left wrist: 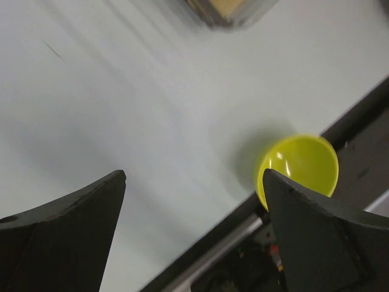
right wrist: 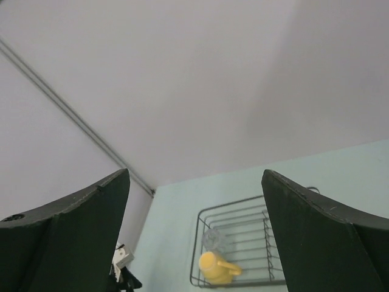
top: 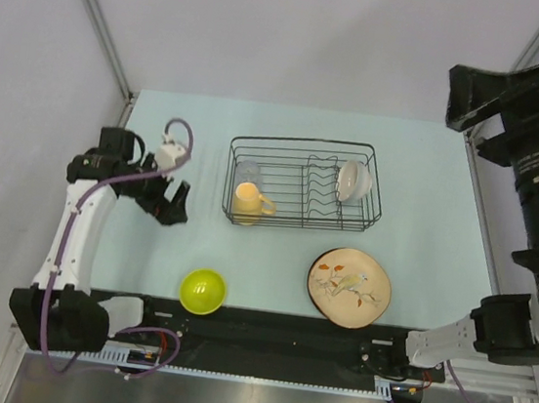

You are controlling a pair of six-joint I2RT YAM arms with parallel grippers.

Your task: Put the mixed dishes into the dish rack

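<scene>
The black wire dish rack (top: pixel 306 147) stands at the table's middle back. In it are the yellow-orange mug (top: pixel 248 200), the clear glass (top: pixel 248 172) and the small white bowl (top: pixel 354 180). The lime-green bowl (top: pixel 202 291) and the leaf-pattern plate (top: pixel 349 286) lie near the front edge. My left gripper (top: pixel 169 204) is open and empty, left of the rack, above bare table; its view shows the green bowl (left wrist: pixel 301 167) beside the right finger. My right gripper (top: pixel 474 97) is raised high at the right, open and empty, with the rack (right wrist: pixel 243 213) far below it. The dark-rimmed plate is in view.
A black rail (top: pixel 274 325) runs along the table's front edge, just in front of the green bowl and the plate. Grey walls with a metal frame post (top: pixel 100 19) close the back and left. The right arm's base (top: pixel 505 329) sits at the front right.
</scene>
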